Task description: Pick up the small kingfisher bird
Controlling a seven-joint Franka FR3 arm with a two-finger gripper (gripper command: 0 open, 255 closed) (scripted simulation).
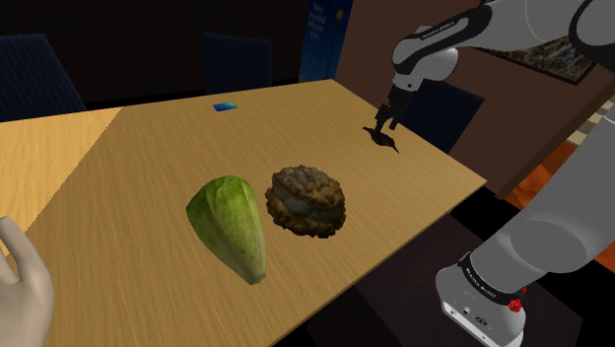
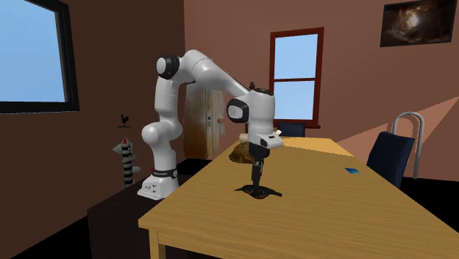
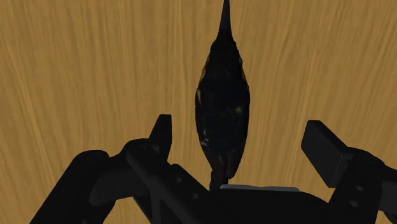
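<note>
The gripper (image 1: 385,122) is hanging over the wooden table (image 1: 148,168) close to its edge at the shoulder view's right, and the white arm is reaching down to it from above. Directly beneath it a small bird (image 1: 385,142) is lying on the table top, looking almost black, with a thin point sticking out toward the table's near right edge.

In the wrist view the small bird (image 3: 222,108) is showing as a long dark spindle. Its narrow pointed end is aiming away from the hand and its thicker end is sitting between the fingers (image 3: 164,130). The gripper (image 3: 242,130) is standing with its fingers spread wide, and bare wood is showing on both sides between the bird and each finger, so nothing is being clasped.

In the second exterior view the gripper (image 2: 256,176) is pointing straight down just above the small bird (image 2: 259,193). Whether the fingertips are reaching the table there is hard to tell.

Well apart from the bird, toward the shoulder view's left, a green leafy vegetable (image 1: 231,225) and a brown lumpy object (image 1: 308,200), possibly a food item, are lying beside each other. A small blue card (image 1: 225,106) is lying near the far edge.
</note>
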